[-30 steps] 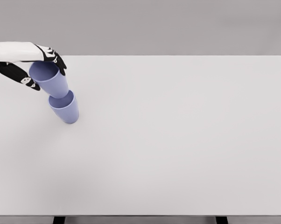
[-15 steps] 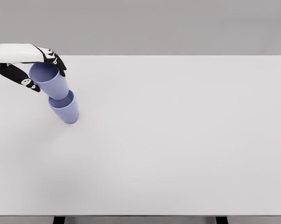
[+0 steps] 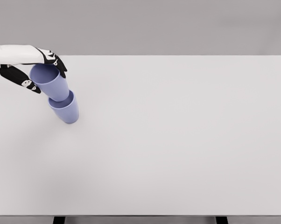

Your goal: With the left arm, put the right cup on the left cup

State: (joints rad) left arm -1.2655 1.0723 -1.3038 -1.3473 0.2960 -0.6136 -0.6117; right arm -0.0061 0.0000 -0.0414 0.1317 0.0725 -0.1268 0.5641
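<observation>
Two lavender-blue cups show at the table's far left in the head view. One cup (image 3: 65, 109) stands on the table. The other cup (image 3: 52, 82) is tilted, its base dipping into the standing cup's mouth. My left hand (image 3: 38, 72) is shut on the tilted cup near its rim, thumb on the near-left side and fingers (image 3: 56, 59) over the far side. The white left forearm comes in from the left edge. The right arm is out of view.
The white table (image 3: 178, 140) fills most of the view, with its far edge near the top and its front edge at the bottom. Two dark legs show under the front edge.
The held cup has sunk slightly lower and rightward into the standing cup's mouth. The left hand moved with it by a few pixels.
</observation>
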